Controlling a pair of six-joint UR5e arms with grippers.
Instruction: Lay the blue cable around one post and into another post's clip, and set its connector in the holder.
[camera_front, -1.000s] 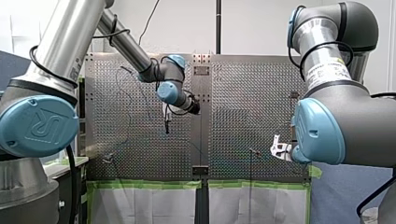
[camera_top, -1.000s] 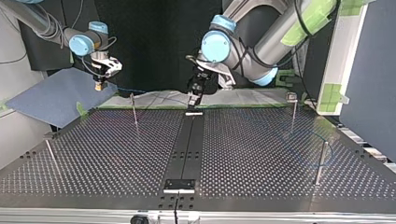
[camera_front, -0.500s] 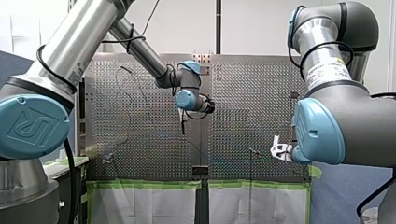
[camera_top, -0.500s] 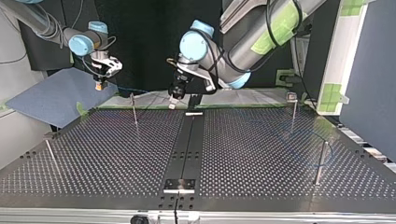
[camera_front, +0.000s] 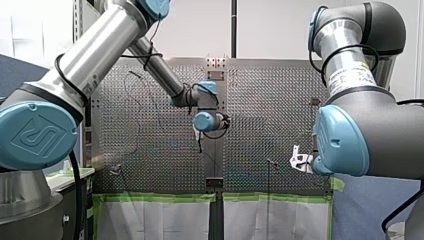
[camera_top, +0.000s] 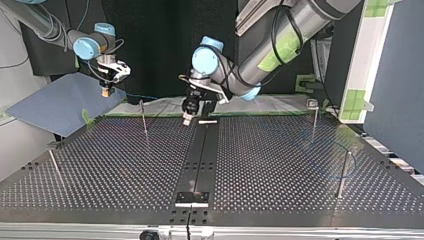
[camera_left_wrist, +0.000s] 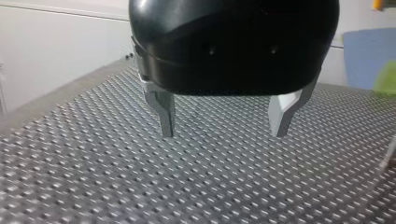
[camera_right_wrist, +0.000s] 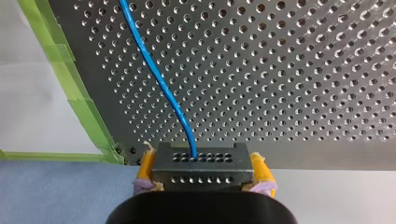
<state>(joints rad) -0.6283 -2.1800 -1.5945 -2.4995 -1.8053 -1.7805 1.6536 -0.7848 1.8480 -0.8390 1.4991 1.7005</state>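
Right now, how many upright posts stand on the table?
4 in the top view: far-left post, near-left post, far-right post, near-right post. More may hide behind arms.

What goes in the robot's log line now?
left hand open, empty, over table | right hand shut on connector | blue cable runs from connector

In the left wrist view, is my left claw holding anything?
No, my left claw stands open, and only the perforated table shows inside its gap.

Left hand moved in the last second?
Yes. In the top view my left hand has shifted toward the view's left, from above the black centre strip to its left.
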